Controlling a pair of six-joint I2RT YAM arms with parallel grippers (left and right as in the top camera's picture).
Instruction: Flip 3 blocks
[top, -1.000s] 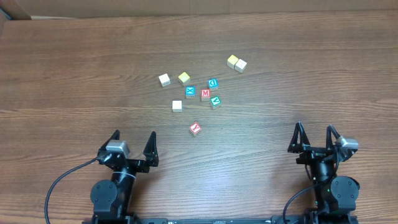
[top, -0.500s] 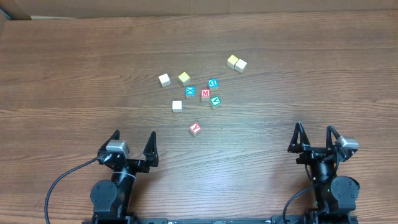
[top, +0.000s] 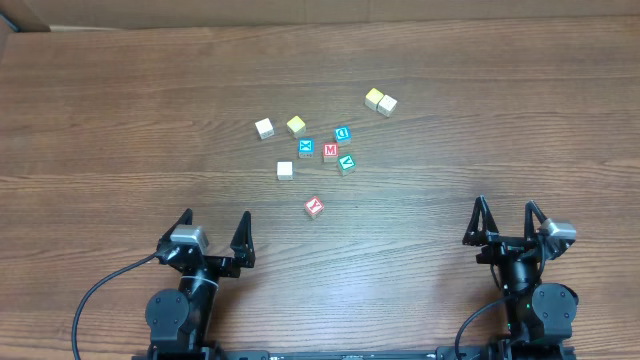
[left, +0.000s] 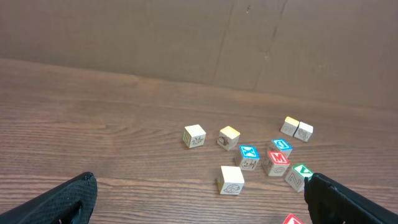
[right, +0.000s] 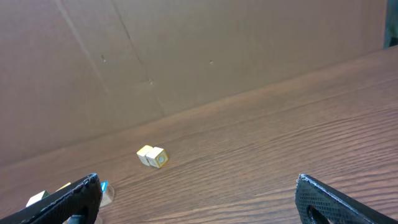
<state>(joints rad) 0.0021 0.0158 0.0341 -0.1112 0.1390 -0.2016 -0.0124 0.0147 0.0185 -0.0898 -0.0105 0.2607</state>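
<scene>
Overhead view. Both arms sit at the bottom edge of the frame. Left gripper (top: 216, 218), lower left: fingers spread wide, nothing between them. Right gripper (top: 505, 205), lower right: fingers also spread, holding nothing. Both are well apart from the cubes.

The cubes are scattered on the wooden table (top: 120, 120), around the centre of the frame and a little above the middle.

- Red Y cube (top: 314, 207): lowest of the group, alone, nearest the grippers.
- Green V cube (top: 347, 162): up and right of the Y, at the lower right of the red M cube (top: 330, 152). They may be touching; from above I cannot tell.
- Pale cube (top: 285, 170): left of the M and lower, standing by itself, top face plain.

Others: blue X cube (top: 306, 148) just left of the M; blue D cube (top: 342, 133) above the V. Yellow-topped cube (top: 296, 125) and white cube (top: 264, 128) sit further up and left, near each other but apart. A pair of pale cubes (top: 380, 101) touches at the upper right of the group.

Left wrist view: the pale cube is low in the centre, with a faint line drawing on its near face. The V cube is at the right, just beside the dark fingertip. Of the Y cube, only a red corner shows at the bottom edge.

Right wrist view: the touching pair is left of centre — little else is readable.
</scene>
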